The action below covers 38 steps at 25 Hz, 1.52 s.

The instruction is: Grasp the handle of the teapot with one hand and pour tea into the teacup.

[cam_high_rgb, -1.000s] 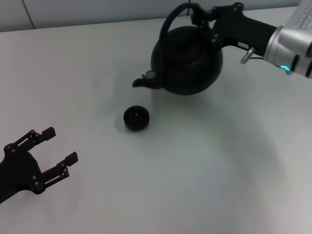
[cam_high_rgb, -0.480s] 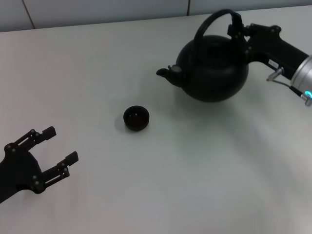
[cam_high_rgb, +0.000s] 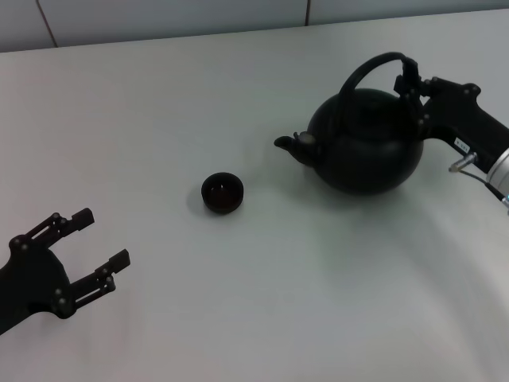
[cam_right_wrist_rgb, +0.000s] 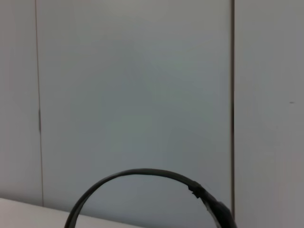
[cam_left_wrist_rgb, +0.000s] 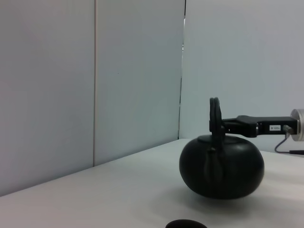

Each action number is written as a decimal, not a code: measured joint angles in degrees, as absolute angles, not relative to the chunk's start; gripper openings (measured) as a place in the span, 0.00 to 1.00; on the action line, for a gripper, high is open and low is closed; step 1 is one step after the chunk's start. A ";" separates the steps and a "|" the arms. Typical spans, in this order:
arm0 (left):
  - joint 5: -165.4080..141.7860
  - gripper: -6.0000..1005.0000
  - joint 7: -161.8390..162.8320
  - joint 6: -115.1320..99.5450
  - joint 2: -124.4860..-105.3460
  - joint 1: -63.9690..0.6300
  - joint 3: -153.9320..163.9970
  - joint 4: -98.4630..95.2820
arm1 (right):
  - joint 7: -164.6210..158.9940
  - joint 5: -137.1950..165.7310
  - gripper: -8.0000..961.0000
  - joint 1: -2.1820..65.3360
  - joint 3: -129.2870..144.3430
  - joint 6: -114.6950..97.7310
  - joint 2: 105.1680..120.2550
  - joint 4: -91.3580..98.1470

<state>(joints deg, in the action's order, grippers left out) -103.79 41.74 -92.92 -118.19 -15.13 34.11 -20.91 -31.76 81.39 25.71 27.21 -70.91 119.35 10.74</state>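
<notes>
Matte black teapot (cam_high_rgb: 366, 147), black handle (cam_high_rgb: 374, 65), black teacup (cam_high_rgb: 222, 192), plain white table (cam_high_rgb: 262, 302).

I work in what looks like a lab or test room, not a home. In front of me spreads a plain white table (cam_high_rgb: 238, 318) with nothing homely on it. Behind it stand flat pale wall panels (cam_left_wrist_rgb: 137, 80) with dark vertical seams between them, bare of any pictures or shelves, and my right wrist view shows the same panelled wall.
</notes>
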 joint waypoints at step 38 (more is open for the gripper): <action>-103.79 0.80 41.48 -94.48 -118.24 -14.96 33.75 -20.90 | -25.82 81.19 0.61 20.31 23.82 -78.99 119.34 7.46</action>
<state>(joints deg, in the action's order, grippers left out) -103.79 41.48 -94.48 -118.24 -14.96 33.75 -20.90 -25.82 81.19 20.31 23.82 -78.99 119.34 7.46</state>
